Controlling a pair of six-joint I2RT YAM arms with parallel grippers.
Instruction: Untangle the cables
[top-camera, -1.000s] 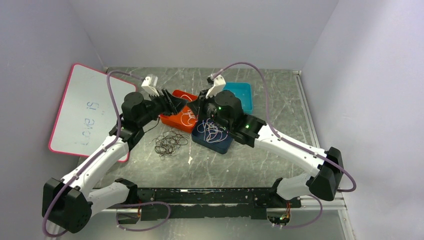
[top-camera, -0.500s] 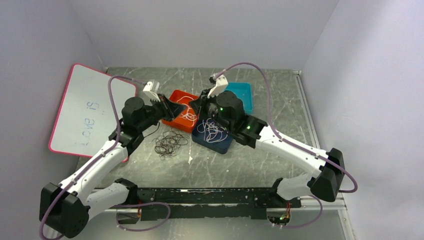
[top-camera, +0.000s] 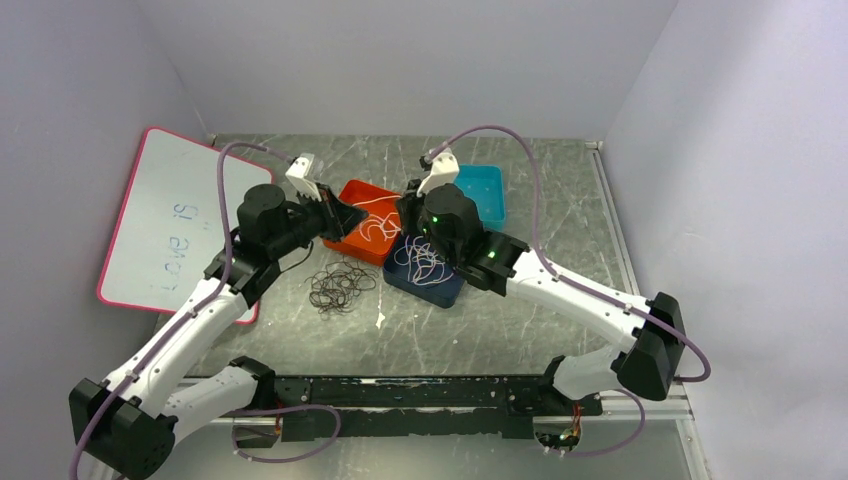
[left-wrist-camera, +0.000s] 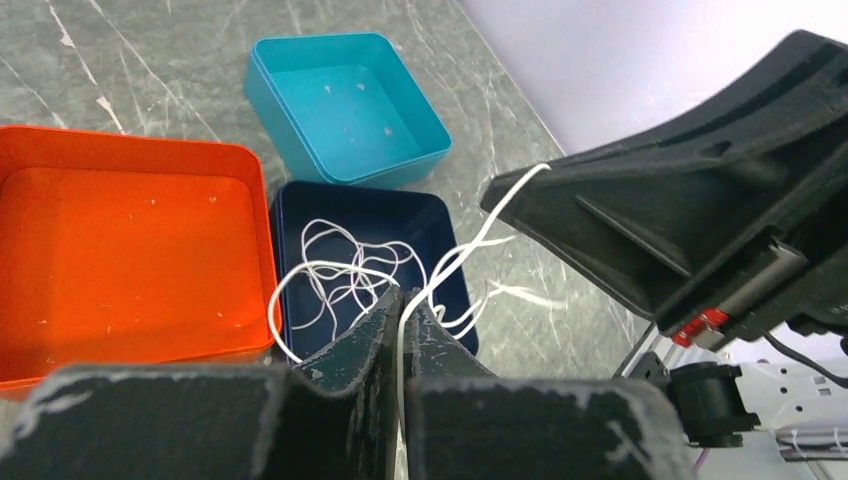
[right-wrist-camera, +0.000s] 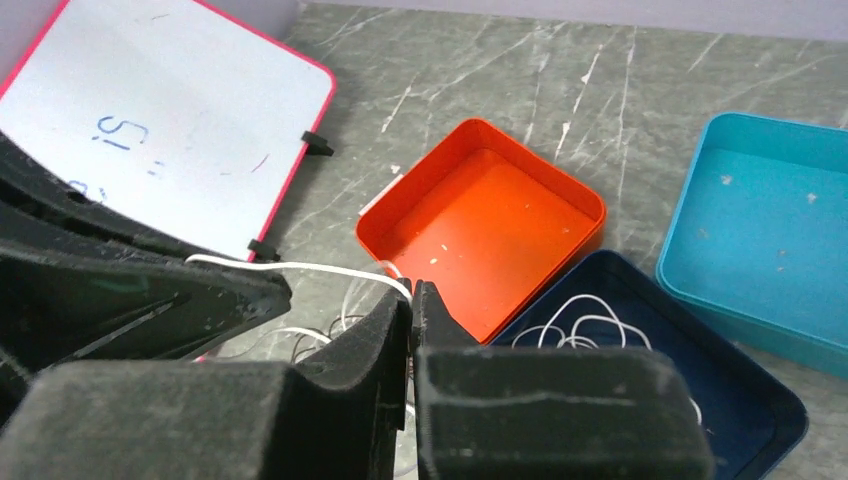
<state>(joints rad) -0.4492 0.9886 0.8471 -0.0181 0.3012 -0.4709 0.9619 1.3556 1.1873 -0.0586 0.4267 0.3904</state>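
A thin white cable (left-wrist-camera: 470, 245) is strung in the air between my two grippers, above the orange tray (top-camera: 352, 243). My left gripper (left-wrist-camera: 403, 300) is shut on one part of it, and loops trail down from there toward the navy tray (left-wrist-camera: 455, 275). Facing it, my right gripper (right-wrist-camera: 412, 290) is shut on the same white cable (right-wrist-camera: 300, 267). From the top the two grippers, left gripper (top-camera: 350, 213) and right gripper (top-camera: 404, 207), are close together. More white cables (top-camera: 425, 262) lie tangled in the navy tray. A heap of black cables (top-camera: 340, 288) lies on the table.
An empty teal tray (top-camera: 480, 190) stands behind the navy tray (top-camera: 455, 288). The orange tray (left-wrist-camera: 130, 250) holds nothing. A pink-edged whiteboard (top-camera: 165, 215) leans at the left wall. Walls close in the table on three sides.
My left gripper shut on the white cable over the orange tray and barely moved. The right gripper stayed shut and shifted slightly.
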